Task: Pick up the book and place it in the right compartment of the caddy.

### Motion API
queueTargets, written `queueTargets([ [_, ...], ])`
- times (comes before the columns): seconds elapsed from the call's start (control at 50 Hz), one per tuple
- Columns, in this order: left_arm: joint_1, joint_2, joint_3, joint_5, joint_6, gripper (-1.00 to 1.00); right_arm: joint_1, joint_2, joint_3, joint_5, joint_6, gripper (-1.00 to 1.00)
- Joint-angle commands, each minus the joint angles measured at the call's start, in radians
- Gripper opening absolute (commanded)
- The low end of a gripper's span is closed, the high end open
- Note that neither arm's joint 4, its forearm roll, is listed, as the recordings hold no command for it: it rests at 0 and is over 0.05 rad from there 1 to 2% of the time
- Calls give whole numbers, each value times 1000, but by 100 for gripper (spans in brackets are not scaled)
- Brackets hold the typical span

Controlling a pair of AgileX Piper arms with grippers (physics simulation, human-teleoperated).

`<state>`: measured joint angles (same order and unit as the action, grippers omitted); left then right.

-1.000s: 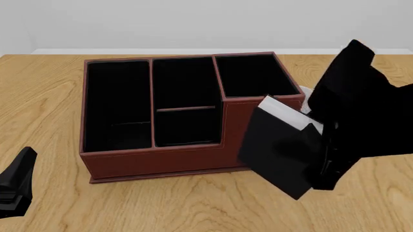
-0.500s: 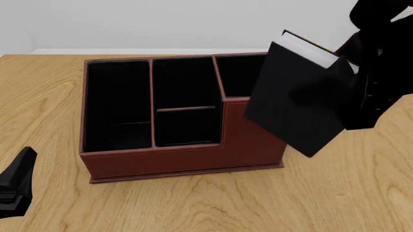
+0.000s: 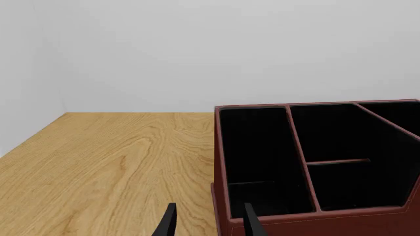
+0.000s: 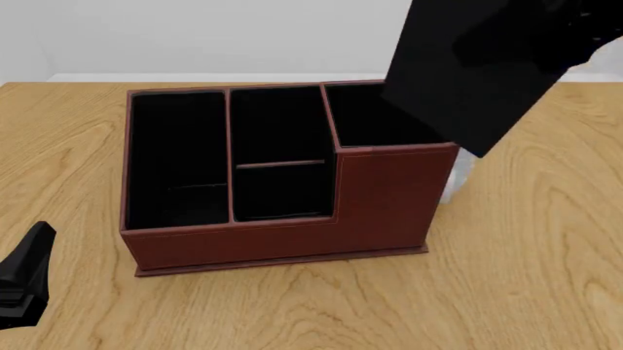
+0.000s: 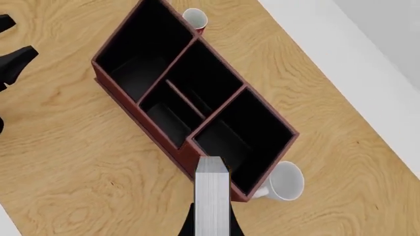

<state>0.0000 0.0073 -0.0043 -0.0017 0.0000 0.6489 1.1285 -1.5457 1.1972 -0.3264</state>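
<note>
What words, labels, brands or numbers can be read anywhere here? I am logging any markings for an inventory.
None: no readable text shows in any view.
The thin black hardcover book, held in the right gripper, has plain covers.
The reddish-brown leather-look caddy bears only stitching.
The white mug is unmarked.

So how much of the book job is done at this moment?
Done: the book is off the table, gripped by the right claw. In hand: it hangs tilted above the caddy, near the right compartment. Left: lower it into that pocket, which shows only black lining, and release. The left claw idles by the caddy's left end.
</note>
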Motion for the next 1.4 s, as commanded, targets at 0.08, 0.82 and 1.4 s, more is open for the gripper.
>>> queueTargets([
  [0.08,0,0,0,0,0,100,-49,90,-143,18,-36,-100],
  [0.82,0,0,0,0,0,100,-77,320,-299,-60,-11,-100],
  [1.4,0,0,0,0,0,100,-89,375,-246,-153,29,-100],
])
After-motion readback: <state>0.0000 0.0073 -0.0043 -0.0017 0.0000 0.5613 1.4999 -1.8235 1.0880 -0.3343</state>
